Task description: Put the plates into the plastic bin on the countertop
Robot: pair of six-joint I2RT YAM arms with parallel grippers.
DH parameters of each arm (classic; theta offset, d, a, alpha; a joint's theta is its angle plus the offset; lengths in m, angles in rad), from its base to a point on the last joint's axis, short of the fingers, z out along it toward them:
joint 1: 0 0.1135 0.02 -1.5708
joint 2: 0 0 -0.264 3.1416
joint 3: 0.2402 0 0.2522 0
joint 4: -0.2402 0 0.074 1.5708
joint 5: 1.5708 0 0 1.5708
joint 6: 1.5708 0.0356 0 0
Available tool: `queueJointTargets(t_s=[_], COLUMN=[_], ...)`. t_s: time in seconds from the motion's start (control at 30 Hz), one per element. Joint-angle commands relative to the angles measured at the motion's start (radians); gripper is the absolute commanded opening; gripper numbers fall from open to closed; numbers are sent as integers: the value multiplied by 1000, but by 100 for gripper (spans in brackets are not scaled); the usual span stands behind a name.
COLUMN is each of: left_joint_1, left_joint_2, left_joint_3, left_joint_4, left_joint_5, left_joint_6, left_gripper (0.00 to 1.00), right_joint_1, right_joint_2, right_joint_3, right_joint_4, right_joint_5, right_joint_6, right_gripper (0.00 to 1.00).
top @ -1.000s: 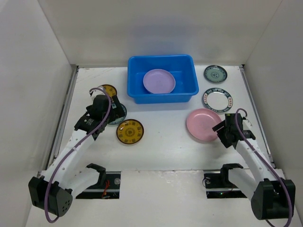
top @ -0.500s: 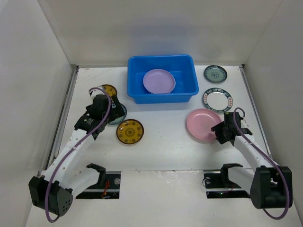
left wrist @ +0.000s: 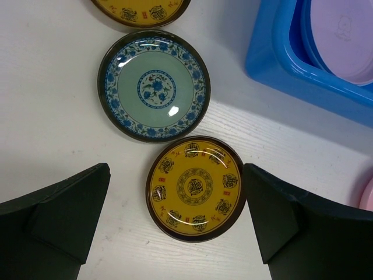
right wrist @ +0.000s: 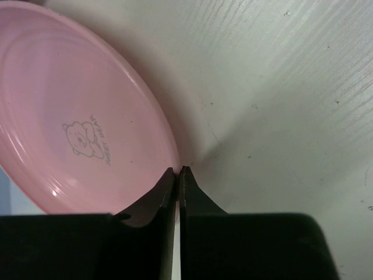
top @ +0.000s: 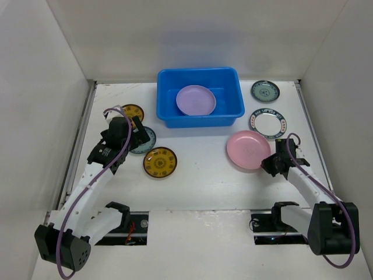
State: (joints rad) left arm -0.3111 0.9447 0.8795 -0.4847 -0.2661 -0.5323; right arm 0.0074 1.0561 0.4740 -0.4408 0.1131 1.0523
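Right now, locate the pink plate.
Top view: the pink plate is right of centre, in front of the blue-rimmed plate, its rim touching the closed jaws of the right gripper.

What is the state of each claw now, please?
Left claw: open, holding nothing.
Right claw: closed, touching the rim of the pink plate.

One plate point(top: 196, 100) lies in the plastic bin point(top: 198, 121); three plates point(top: 266, 123) sit right of it, seemingly three left.
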Motion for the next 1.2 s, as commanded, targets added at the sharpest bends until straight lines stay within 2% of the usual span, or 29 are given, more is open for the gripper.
queueJointTargets(t_s=[0.0,0.07,0.17,0.37,0.5,0.6,0.77,0.87,1.0,1.17], left_joint_1=[11,17,30,77,102,108,116,108,97,91], left_joint_2=[-18,-18,-18,-12,-6,-12,-27,-61,-125,-222], left_joint_3=[18,21,27,44,55,55,50,30,-17,-91], left_joint_4=[-6,-6,-6,-3,6,17,11,2,-40,-106], left_joint_5=[-7,-7,-9,-5,-7,-13,-15,-13,-2,27], left_joint_6=[3,5,9,22,25,20,22,22,9,-15], left_gripper=[100,100,100,100,100,100,100,100,100,100], right_joint_1=[-5,7,59,212,341,426,460,415,343,309], right_joint_2=[-4,-19,-70,-202,-160,-110,74,224,508,853], right_joint_3=[3,17,52,202,383,520,808,967,1228,1575], right_joint_4=[40,27,-25,-232,-375,-401,-357,-296,-254,-309], right_joint_5=[-10,-12,-18,-1,-58,-101,-99,-108,-144,-164], right_joint_6=[-3,-26,-61,-167,-306,-359,-428,-463,-492,-515], right_gripper=[4,0,0,0,0,0,0,1,1,2])
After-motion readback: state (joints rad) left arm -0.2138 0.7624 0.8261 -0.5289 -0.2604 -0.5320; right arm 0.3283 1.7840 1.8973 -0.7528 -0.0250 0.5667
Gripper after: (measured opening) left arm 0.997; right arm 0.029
